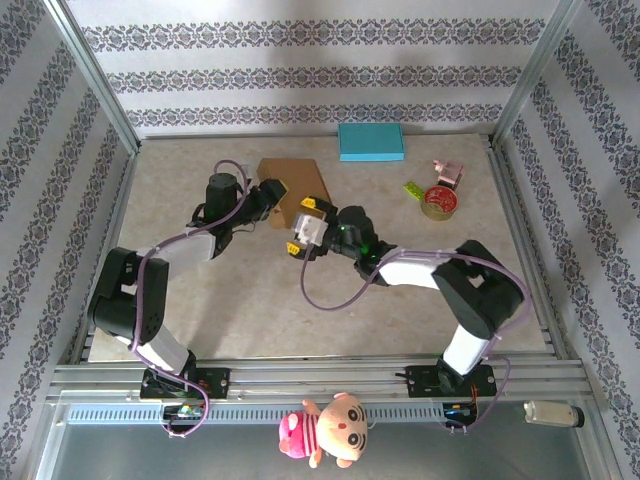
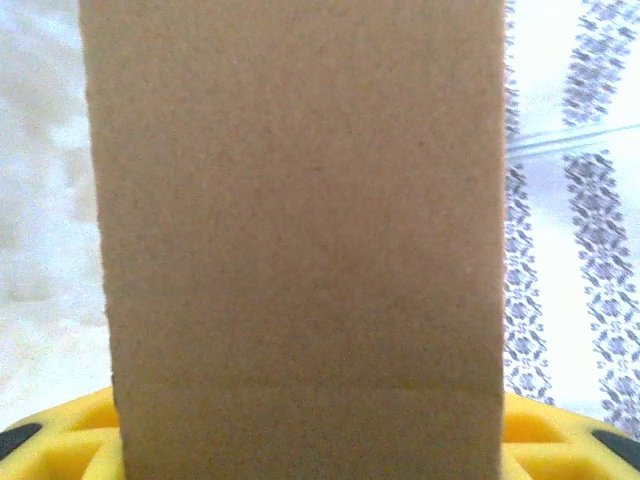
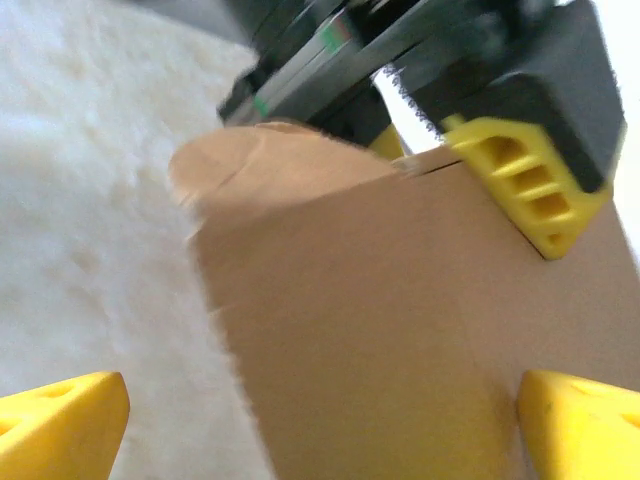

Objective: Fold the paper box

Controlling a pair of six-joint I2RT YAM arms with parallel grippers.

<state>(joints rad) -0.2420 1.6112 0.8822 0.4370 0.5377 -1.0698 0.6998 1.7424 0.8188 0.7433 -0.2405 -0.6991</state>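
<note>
Top external view: we note the box (image 1: 295, 178) toward the back of the table (image 1: 230, 312), its edge pinched by the left gripper (image 1: 270, 192), the right gripper (image 1: 302, 226) spread wide just beside it; thin card looks light and creasable, so we would grip near folds.

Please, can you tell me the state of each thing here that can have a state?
paper box: not finished, a rounded flap still free.
left tool: shut on the paper box.
right tool: open wide, the box panel between its fingers, not gripped.
blue box: closed, lying flat.
tape roll: lying flat.
</note>
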